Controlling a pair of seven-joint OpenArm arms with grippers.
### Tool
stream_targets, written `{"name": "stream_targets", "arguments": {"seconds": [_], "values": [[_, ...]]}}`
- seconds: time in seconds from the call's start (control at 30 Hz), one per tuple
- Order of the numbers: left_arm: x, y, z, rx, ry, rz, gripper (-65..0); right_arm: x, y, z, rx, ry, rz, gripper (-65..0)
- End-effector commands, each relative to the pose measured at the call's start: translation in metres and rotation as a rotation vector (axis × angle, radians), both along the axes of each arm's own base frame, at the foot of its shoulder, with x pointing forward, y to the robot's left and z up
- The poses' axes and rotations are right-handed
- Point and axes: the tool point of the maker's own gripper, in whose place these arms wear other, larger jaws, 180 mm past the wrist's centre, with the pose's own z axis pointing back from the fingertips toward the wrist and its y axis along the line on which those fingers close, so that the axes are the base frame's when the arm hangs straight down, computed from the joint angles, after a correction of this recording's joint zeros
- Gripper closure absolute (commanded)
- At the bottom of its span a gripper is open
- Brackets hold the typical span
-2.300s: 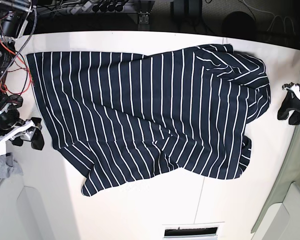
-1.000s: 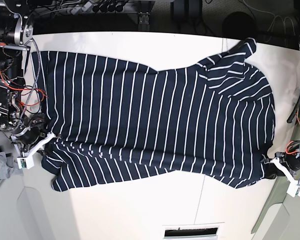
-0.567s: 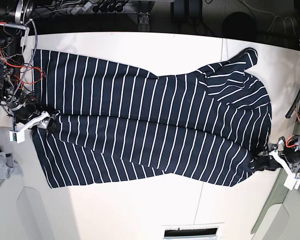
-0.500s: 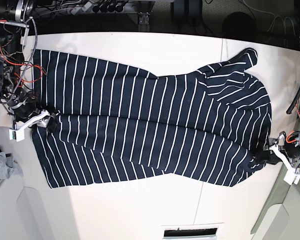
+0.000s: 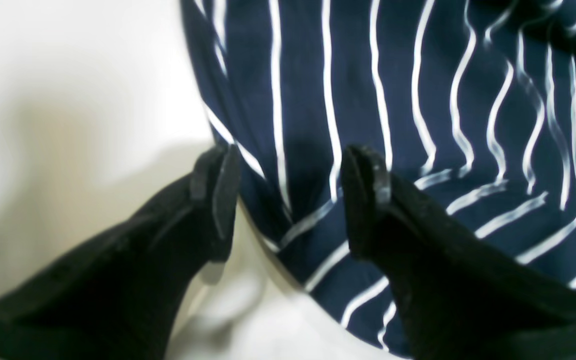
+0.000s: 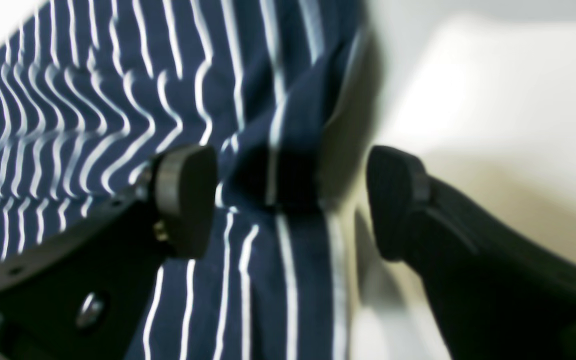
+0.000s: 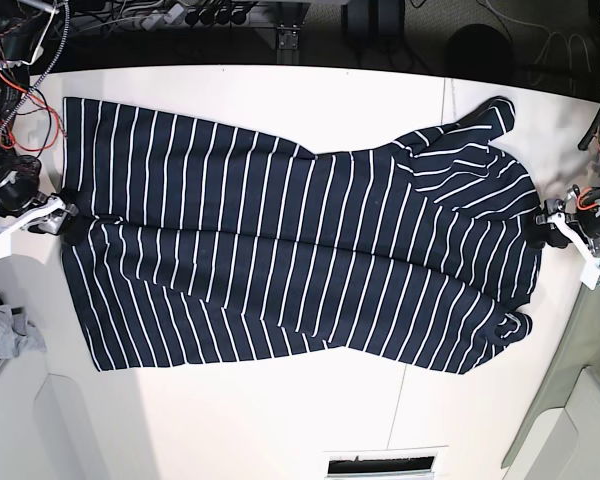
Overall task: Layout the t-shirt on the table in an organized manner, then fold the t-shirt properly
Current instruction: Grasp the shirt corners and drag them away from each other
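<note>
T-shirt [image 7: 300, 245]: spread lengthwise across table [image 7: 280, 420], 9 to 3 o'clock.
Left gripper [image 5: 288, 200]: jaws wide, straddling hem edge, nothing held.
Right gripper [image 6: 288, 200]: jaws wide, over bunched edge.
Technique: remaining wrinkles probably best smoothed before folding.

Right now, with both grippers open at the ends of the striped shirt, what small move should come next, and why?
Probably send the left gripper toward the bunched sleeve end to spread it. The t-shirt lies stretched across the table, but its end nearer the left gripper is folded over and uneven, while the end by the right gripper looks mostly flat. Both sets of jaws stand open, holding nothing.
</note>
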Motion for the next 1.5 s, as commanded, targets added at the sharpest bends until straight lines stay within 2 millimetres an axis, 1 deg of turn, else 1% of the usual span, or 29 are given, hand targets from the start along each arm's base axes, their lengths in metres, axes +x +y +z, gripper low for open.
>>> {"name": "stream_targets", "arguments": {"seconds": [0.0, 0.07, 0.13, 0.27, 0.37, 0.4, 0.5, 0.67, 0.8, 0.87, 0.97, 1.0, 1.03, 1.07, 1.1, 1.13, 1.2, 1.23, 1.3, 1.37, 1.47], "values": [[0.015, 0.013, 0.022, 0.018, -0.067, 0.028, -35.0, 0.003, -0.011, 0.017, -0.015, -0.047, -0.010, -45.3], [0.018, 0.014, 0.023, 0.020, -0.089, 0.043, -35.3, -0.012, -0.018, 0.016, -0.013, -0.030, -0.030, -45.3], [0.016, 0.016, 0.021, 0.030, -0.105, 0.043, -37.5, -0.025, -0.017, 0.007, 0.002, 0.004, -0.033, -45.3], [0.003, 0.020, 0.010, 0.037, -0.071, 0.066, -37.8, -0.052, -0.009, -0.016, 0.015, 0.072, -0.027, -45.3], [-0.007, 0.020, 0.002, 0.035, -0.050, 0.072, -37.8, -0.063, -0.002, -0.025, 0.024, 0.096, -0.030, -45.3], [-0.007, 0.020, 0.004, 0.027, -0.065, 0.078, -37.8, -0.066, 0.000, -0.028, 0.026, 0.104, -0.030, -45.3], [-0.008, 0.017, 0.002, 0.024, -0.062, 0.069, -37.8, -0.067, 0.005, -0.031, 0.039, 0.105, -0.031, -45.3], [0.004, -0.008, -0.004, 0.006, -0.071, 0.029, -37.8, -0.064, 0.012, -0.031, 0.049, 0.092, -0.032, -45.3], [0.012, -0.013, -0.011, 0.032, -0.062, 0.074, -37.8, -0.068, 0.015, -0.043, -0.003, 0.146, -0.024, -45.3], [0.013, -0.017, -0.016, 0.037, -0.052, 0.083, -37.7, -0.068, 0.023, -0.046, -0.005, 0.157, -0.003, -45.3], [0.010, -0.025, -0.027, 0.046, -0.022, 0.093, -36.8, -0.067, 0.041, -0.050, 0.006, 0.166, 0.049, -44.4], [0.008, -0.028, -0.030, 0.047, -0.010, 0.089, -33.0, -0.067, 0.048, -0.051, 0.007, 0.171, 0.072, -43.0], [0.007, -0.032, -0.033, 0.043, -0.001, 0.084, -25.7, -0.067, 0.056, -0.053, 0.009, 0.176, 0.097, -39.4], [0.007, -0.035, -0.035, 0.042, 0.006, 0.079, -16.0, -0.067, 0.065, -0.055, 0.010, 0.182, 0.123, -33.8], [0.006, -0.038, -0.037, 0.043, 0.009, 0.075, -6.5, -0.067, 0.072, -0.057, 0.012, 0.188, 0.147, -26.8], [0.005, -0.039, -0.039, 0.047, 0.017, 0.070, 0.0, -0.068, 0.079, -0.058, 0.013, 0.193, 0.168, -19.0], [0.001, -0.041, -0.041, 0.045, 0.042, 0.043, 0.0, -0.069, 0.088, -0.060, 0.014, 0.199, 0.195, -3.0], [-0.003, -0.044, -0.042, 0.035, 0.063, 0.013, 0.0, -0.070, 0.089, -0.061, 0.012, 0.203, 0.202, 0.0], [-0.010, -0.055, -0.038, -0.033, 0.085, -0.053, 0.0, -0.072, 0.087, -0.062, 0.005, 0.216, 0.205, 0.0], [-0.014, -0.061, -0.027, -0.098, 0.064, -0.107, 0.0, -0.075, 0.081, -0.062, 0.003, 0.234, 0.192, 0.0], [-0.026, -0.056, -0.009, -0.127, 0.027, -0.133, 0.0, -0.082, 0.063, -0.060, 0.005, 0.245, 0.154, 0.0]]}}
